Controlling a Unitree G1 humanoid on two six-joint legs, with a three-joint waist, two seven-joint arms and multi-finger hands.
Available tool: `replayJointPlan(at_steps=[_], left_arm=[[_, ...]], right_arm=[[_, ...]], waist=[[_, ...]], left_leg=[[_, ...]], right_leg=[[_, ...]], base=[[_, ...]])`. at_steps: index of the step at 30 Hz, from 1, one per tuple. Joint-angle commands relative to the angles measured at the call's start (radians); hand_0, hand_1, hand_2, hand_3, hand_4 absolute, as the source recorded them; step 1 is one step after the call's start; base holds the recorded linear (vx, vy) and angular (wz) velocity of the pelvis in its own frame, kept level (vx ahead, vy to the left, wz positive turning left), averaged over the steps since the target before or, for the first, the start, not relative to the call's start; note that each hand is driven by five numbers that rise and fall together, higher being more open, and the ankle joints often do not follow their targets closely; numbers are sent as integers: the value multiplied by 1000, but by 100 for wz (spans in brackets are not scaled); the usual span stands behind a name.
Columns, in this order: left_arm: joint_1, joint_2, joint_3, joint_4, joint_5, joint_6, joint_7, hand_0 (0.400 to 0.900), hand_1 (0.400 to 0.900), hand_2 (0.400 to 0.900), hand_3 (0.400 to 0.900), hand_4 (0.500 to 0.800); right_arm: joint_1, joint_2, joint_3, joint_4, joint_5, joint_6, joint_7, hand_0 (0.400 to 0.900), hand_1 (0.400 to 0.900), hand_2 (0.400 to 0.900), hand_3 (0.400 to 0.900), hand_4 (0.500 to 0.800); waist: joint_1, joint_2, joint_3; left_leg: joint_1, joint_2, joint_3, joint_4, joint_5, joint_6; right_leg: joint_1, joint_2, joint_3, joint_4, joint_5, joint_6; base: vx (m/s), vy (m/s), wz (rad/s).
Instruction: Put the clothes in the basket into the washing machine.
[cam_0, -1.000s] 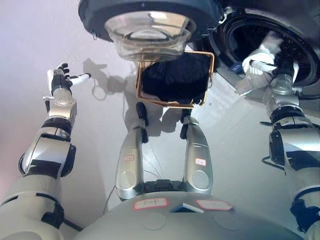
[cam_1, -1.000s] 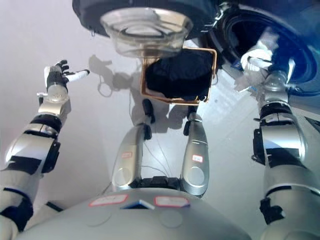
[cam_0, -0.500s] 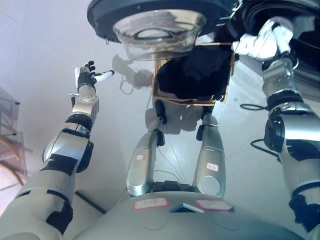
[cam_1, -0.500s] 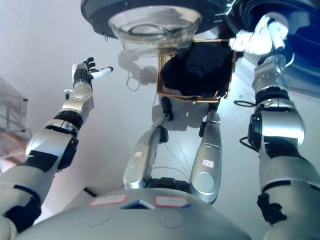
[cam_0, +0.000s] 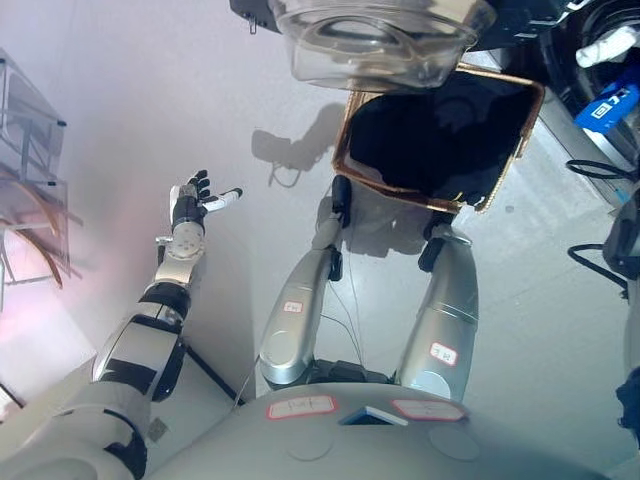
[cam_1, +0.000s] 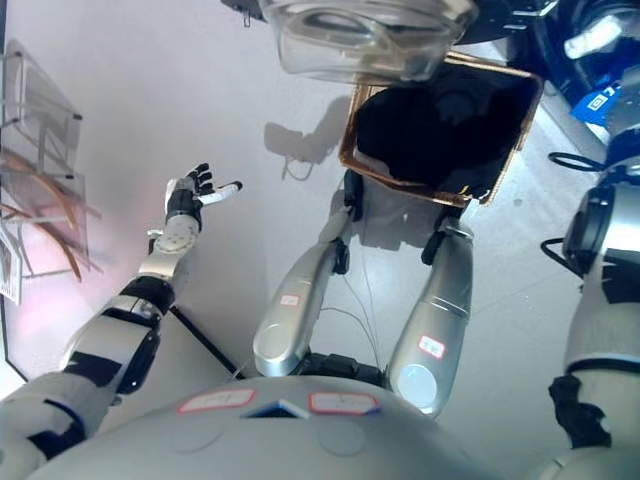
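A copper-rimmed basket (cam_0: 500, 180) stands on the floor in front of me, with dark clothes (cam_0: 430, 135) filling it. The washing machine's open door with its glass bowl (cam_0: 380, 35) hangs over the basket's far edge. The dark drum opening (cam_0: 580, 40) is at the top right. My left hand (cam_0: 193, 203) is open and empty, held out over bare floor well left of the basket. My right hand (cam_1: 592, 36) shows only as a white-covered part at the top right edge, by the drum opening. Its fingers are hidden.
A clear rack with curved brown pieces (cam_0: 30, 190) stands at the left edge. A blue object (cam_0: 607, 108) sits at the machine's front, right of the basket. Grey floor lies between my left hand and the basket.
The whole picture has shifted, so the camera has moved. My right hand, seen earlier at the drum opening, now shows only at the top right edge. My left hand stays open.
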Motion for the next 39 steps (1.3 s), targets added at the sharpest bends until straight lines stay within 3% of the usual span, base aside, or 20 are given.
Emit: replayJointPlan(at_steps=[1,13,14,15,19,24,29,39], left_arm=[[8,77,35,23,-8,-55,31,900,900,900,900,800],[23,75,28,17,0,-70,51,900,900,900,900,800],[24,74,28,17,-1,-71,52,900,900,900,900,800],[26,71,26,15,3,-71,52,900,900,900,900,800],[19,67,23,30,14,-70,57,900,900,900,900,800],[-10,55,21,72,22,-66,73,900,900,900,900,800],[-55,50,14,137,28,-50,72,900,900,900,900,800],[-145,34,9,194,22,-28,61,900,900,900,900,800]], right_arm=[[-109,-112,121,-123,-51,-138,3,400,400,400,400,500],[-197,-143,225,-202,-142,-174,-48,400,400,400,400,500],[-204,-143,236,-201,-160,-170,-54,535,535,535,535,581],[-208,-143,256,-197,-191,-156,-54,900,900,900,900,800],[-245,-150,426,-149,-402,-69,-24,900,900,900,900,800],[-242,-121,486,-148,-520,-37,-42,900,900,900,900,800],[-272,-73,647,-106,-681,41,45,900,900,900,900,800],[-236,34,764,-103,-857,96,118,900,900,900,900,800]], waist=[[-10,16,-70],[-18,-6,-70],[-18,-10,-69],[-20,-12,-67],[-29,-34,-60],[-44,-46,-61],[-64,-73,-63],[-90,-99,-50]], left_leg=[[16,54,-44,-55,48,-88],[48,65,-50,-78,54,-92],[50,64,-51,-79,53,-92],[51,64,-52,-78,54,-92],[57,67,-54,-79,55,-91],[62,67,-49,-65,47,-86],[70,72,-38,-53,40,-81],[39,70,-35,4,20,-66]], right_leg=[[97,41,12,-179,69,82],[124,57,13,-199,68,81],[125,58,13,-201,70,80],[126,60,14,-202,71,80],[124,66,22,-197,79,76],[136,72,26,-202,84,72],[154,85,24,-230,104,66],[148,84,31,-240,133,64]], base=[[32,-3,-5],[13,-5,-4],[7,-4,-8],[-1,-3,-8],[-11,-4,-11],[-12,3,-8],[-39,-4,-9],[-47,13,-6]])
